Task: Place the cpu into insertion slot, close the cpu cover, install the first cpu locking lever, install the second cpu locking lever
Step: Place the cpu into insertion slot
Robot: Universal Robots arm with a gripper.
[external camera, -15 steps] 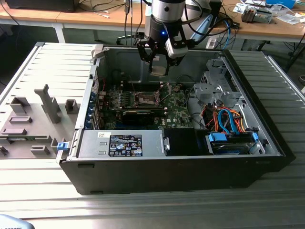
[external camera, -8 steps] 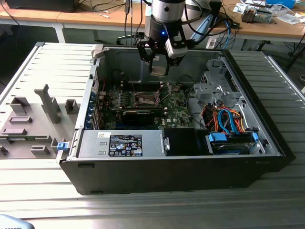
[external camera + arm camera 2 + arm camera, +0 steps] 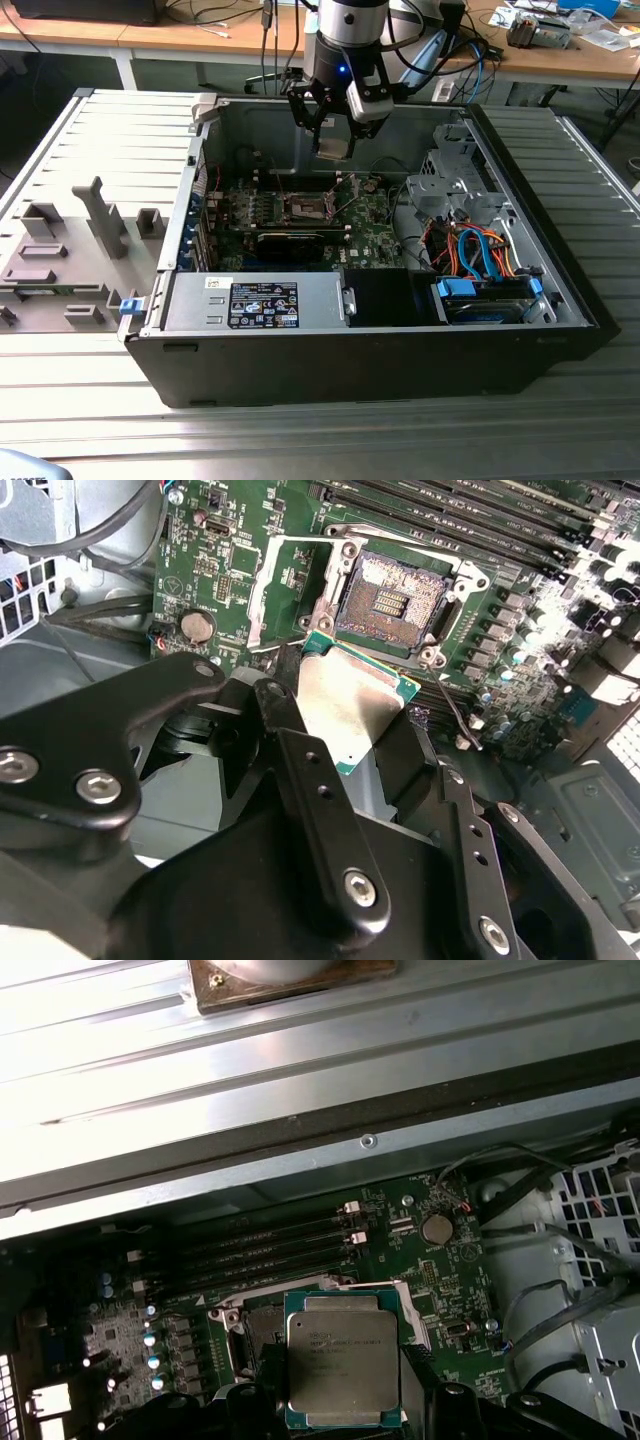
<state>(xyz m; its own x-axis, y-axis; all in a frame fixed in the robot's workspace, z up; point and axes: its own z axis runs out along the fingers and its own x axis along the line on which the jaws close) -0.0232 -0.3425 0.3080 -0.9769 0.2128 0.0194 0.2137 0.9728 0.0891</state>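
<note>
The arm (image 3: 350, 25) hangs vertical over the case (image 3: 380, 365), gripper (image 3: 334, 140) clamped on the cpu (image 3: 352, 695), above the bare slot (image 3: 393, 602).

**What was actually sitting on the bench**

I checked the exterior view and the whole setup rested on a ribbed metal bench (image 3: 320, 445). The open black PC case (image 3: 350, 370) lay on its side right on the slats, taking up the middle. Just beside it, on the exterior view's left, sat a grey fixture plate (image 3: 85, 275) with a few upright blocks. In the first wrist view the bench ran on beyond the case's edge.
</note>
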